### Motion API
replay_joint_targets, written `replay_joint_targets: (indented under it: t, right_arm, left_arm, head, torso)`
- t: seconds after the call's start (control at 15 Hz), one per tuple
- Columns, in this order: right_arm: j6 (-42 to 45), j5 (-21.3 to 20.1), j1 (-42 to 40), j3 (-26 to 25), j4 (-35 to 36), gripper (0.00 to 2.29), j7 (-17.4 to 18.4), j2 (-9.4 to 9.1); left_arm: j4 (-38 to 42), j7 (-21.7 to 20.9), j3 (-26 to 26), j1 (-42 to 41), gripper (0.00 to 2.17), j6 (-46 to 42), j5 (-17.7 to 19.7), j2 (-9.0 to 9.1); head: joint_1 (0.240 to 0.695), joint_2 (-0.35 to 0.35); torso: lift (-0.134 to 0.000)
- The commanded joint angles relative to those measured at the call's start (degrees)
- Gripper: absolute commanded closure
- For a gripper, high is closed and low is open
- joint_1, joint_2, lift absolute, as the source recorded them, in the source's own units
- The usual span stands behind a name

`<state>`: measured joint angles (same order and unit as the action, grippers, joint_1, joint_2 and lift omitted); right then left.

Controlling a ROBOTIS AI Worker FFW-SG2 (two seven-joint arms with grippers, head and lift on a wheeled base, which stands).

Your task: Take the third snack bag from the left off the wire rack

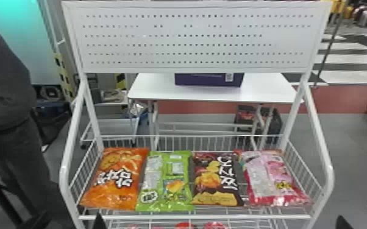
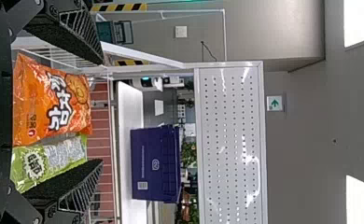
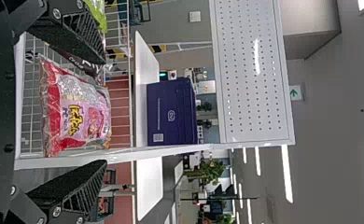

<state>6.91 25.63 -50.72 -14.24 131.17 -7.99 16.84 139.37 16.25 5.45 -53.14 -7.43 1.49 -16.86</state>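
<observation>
Left gripper [image 2: 101,112] is hanging in front of the wire rack [image 1: 192,216], fingers spread wide and holding nothing, facing the orange bag [image 1: 115,179] and green bag [image 1: 165,182]. Right gripper [image 3: 105,112] is sitting before the rack too, released and empty, facing the pink bag [image 1: 271,179]. Third snack bag [image 1: 215,179], dark with yellow chips, is lying flat in the rack's basket between the green and pink bags, just beside both.

Dark, perhaps maroon snack bag [image 1: 215,179], flat, third from left on the white wire rack [image 1: 283,216].
</observation>
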Motion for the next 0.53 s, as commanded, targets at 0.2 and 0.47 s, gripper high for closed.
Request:
replay_joint_targets:
  t: [0.2,0.47]
  right_arm:
    - [-0.01,0.30,0.27,0.00,-0.21,0.15,0.00,-0.14]
    - [-0.01,0.47,0.54,0.00,-0.48,0.15,0.00,-0.06]
  left_arm:
    - [-0.15,-0.08,0.00,0.41,0.14,0.18,0.00,-0.01]
    - [-0.15,-0.08,0.00,0.58,0.14,0.53,0.09,-0.01]
  head:
    - [0.499,0.000]
    - [0.499,0.000]
  torso:
    - [0.000]
    - [0.000]
